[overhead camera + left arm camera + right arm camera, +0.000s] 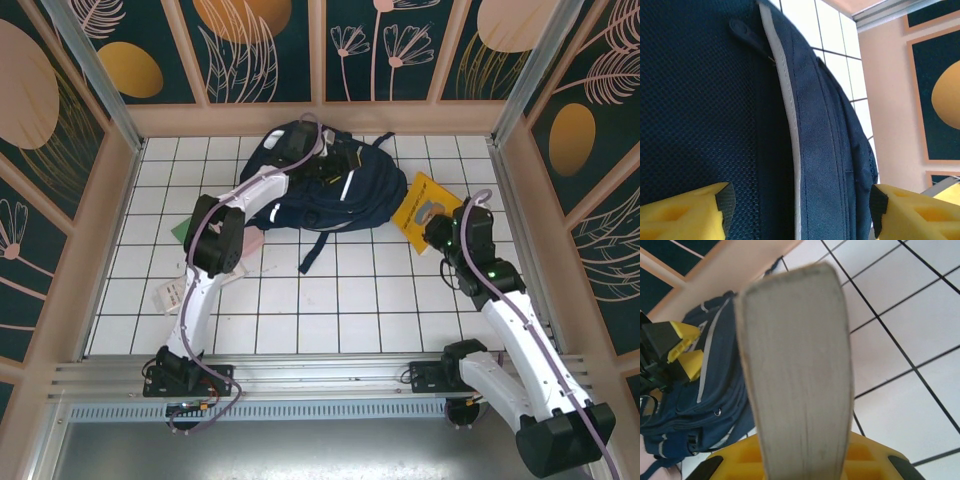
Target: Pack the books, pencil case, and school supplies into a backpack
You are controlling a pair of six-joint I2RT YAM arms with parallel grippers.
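**Book held ready while the bag is worked open**

Nearest, on the left of the tiled surface [350,300], the whitish packet [165,296] lies flat. Just beyond it, partly under my left arm, sits a small green book [181,230]. I judge both are waiting their turn.

Out to the right, my right jaws are clamped narrow on the orange-yellow book [420,205]. I grip it at its near end so the free end points toward the backpack [345,190], a hold meant, I think, for sliding it inside.

Farthest, my left jaws stand wide astride a white-piped seam near the backpack's middle, toward its far side. There is fabric between the pads [726,200], but it is not pinched. I take this as positioning to lift the mouth; where the opening lies I cannot tell.
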